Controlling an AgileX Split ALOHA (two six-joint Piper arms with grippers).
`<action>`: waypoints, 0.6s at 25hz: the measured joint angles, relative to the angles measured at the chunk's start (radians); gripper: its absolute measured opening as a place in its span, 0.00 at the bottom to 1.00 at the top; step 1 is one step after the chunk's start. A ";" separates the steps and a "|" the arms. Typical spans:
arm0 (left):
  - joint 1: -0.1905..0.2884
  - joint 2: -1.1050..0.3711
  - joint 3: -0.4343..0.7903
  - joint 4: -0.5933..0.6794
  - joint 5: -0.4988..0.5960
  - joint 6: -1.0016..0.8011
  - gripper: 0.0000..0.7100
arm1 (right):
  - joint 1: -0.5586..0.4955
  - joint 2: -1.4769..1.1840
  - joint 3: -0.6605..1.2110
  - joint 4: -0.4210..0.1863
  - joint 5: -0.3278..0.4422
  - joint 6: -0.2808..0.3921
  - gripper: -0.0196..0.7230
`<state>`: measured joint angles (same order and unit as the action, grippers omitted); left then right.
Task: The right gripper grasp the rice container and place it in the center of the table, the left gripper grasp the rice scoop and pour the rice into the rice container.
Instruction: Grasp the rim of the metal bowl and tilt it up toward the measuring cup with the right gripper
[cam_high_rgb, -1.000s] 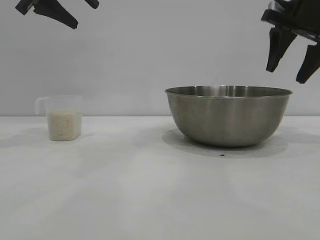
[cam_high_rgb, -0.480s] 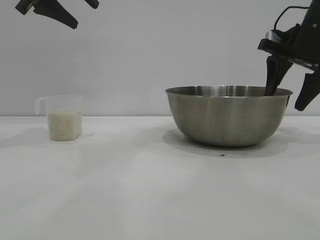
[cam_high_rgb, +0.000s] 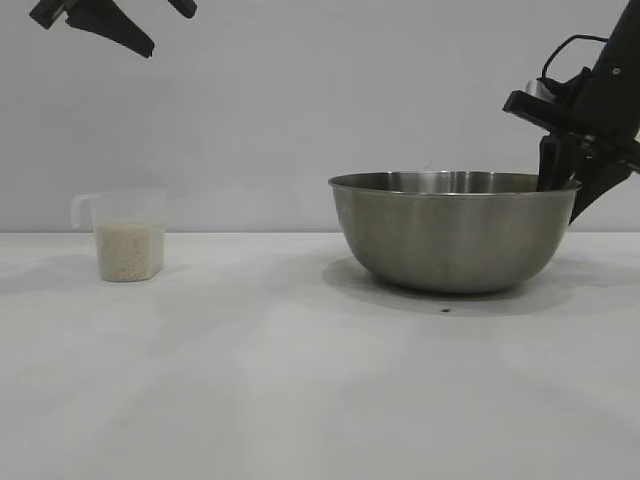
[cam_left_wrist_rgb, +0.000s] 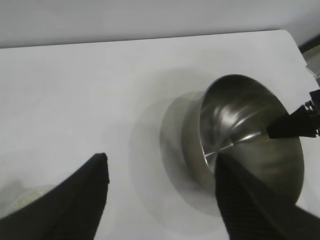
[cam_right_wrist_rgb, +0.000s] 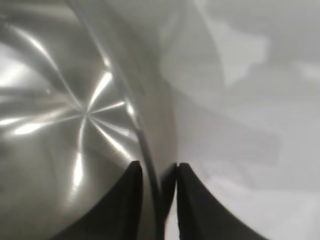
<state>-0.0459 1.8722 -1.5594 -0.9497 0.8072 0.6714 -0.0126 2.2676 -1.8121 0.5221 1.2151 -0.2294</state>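
**Right hand drops onto bowl rim**

Lowered since a second ago, your right hand (cam_high_rgb: 568, 190) now straddles the rice container's (cam_high_rgb: 455, 232) far-right rim, fingers narrowed around the thin steel edge, one inside, one outside. Whether they already pinch is unclear. Expect stiff, slick metal; grip that rim squarely. Left of the container on the counter (cam_high_rgb: 300, 380) stands the rice scoop (cam_high_rgb: 127, 236); above it, your left hand (cam_high_rgb: 110, 20) hangs half open, empty.

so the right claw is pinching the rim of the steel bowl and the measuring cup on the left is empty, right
Not quite. The cup is not empty: the exterior view shows white rice filling about its lower two thirds. The rest holds: the right claw has one finger inside and one outside the steel bowl's rim, as the right wrist view shows.
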 joint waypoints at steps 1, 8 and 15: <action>0.000 0.000 0.000 0.000 0.000 0.000 0.58 | 0.000 0.000 0.000 0.000 -0.002 0.002 0.26; 0.000 0.000 0.000 0.000 -0.002 0.000 0.58 | 0.000 0.001 0.000 -0.022 -0.008 0.005 0.03; 0.000 0.000 0.000 0.000 -0.002 -0.001 0.58 | 0.000 0.001 0.000 -0.024 -0.010 0.005 0.03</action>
<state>-0.0459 1.8722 -1.5594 -0.9497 0.8049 0.6706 -0.0126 2.2690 -1.8121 0.4984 1.2050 -0.2240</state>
